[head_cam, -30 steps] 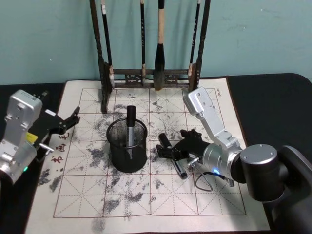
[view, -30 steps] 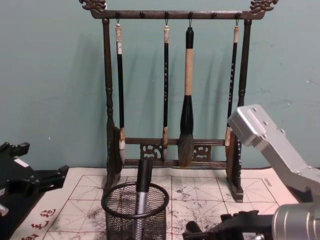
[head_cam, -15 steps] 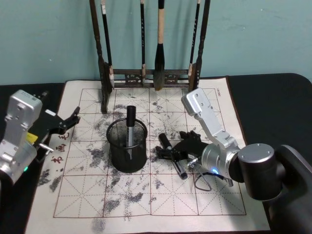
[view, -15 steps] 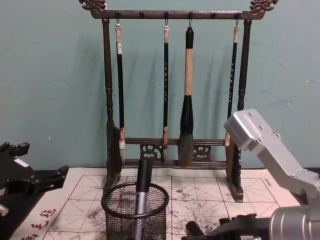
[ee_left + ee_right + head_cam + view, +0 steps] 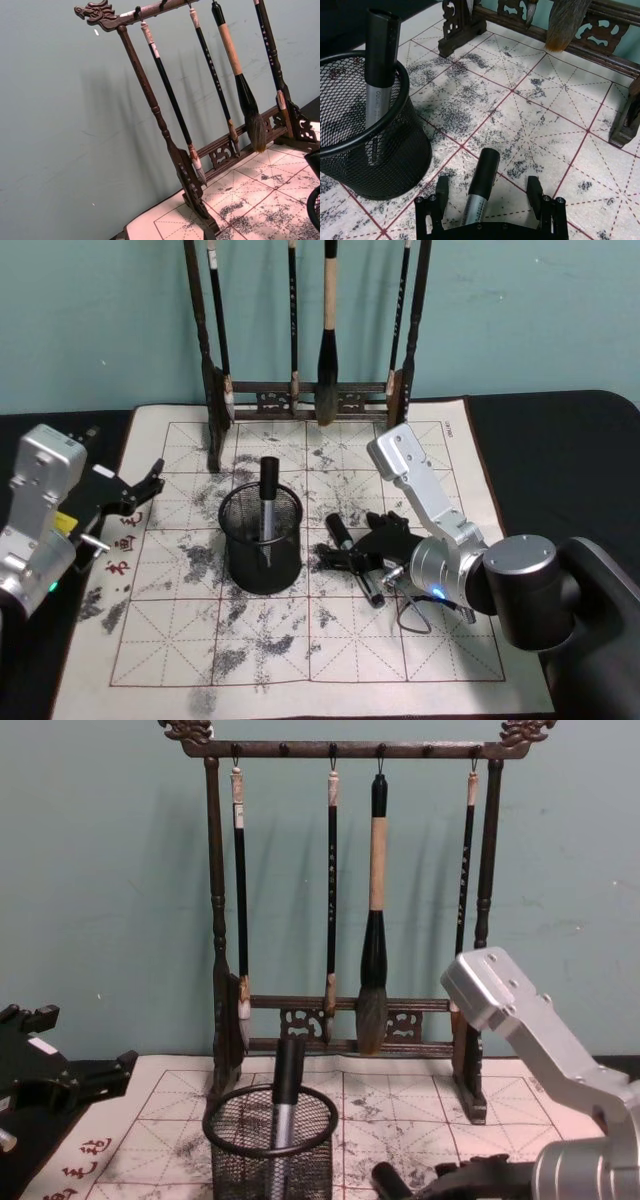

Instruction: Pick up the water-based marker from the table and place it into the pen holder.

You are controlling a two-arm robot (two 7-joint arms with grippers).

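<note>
1. the left gripper (image 5: 138, 492) hangs over the left edge of the grid sheet (image 5: 450, 640), well apart from the pen holder. its fingers are parted and there is nothing between them.
2. the grid sheet is pale, ink-stained and ruled in red squares. it lies flat on the black tabletop (image 5: 560, 460) and carries everything else.
3. the pen holder (image 5: 240, 560) stands upright on the sheet, left of centre. a second marker (image 5: 268, 492) already leans inside it, with its black cap poking above the rim.
4. the water-based marker (image 5: 482, 175) lies flat on the sheet just right of the pen holder, not touching it. its black cap points away from the robot and its silver barrel runs back under the right arm.
5. the right gripper (image 5: 350, 552) sits low over the sheet and straddles this marker. its jaws are spread wide, and the right wrist view shows one finger (image 5: 441, 192) on each side of the barrel with a gap on both sides, so the marker is not yet pinched.
6. behind them all, at the sheet's far edge against the teal wall, stands the dark wooden brush rack (image 5: 305, 390), with four brushes (image 5: 373, 920) hanging from its top bar.
</note>
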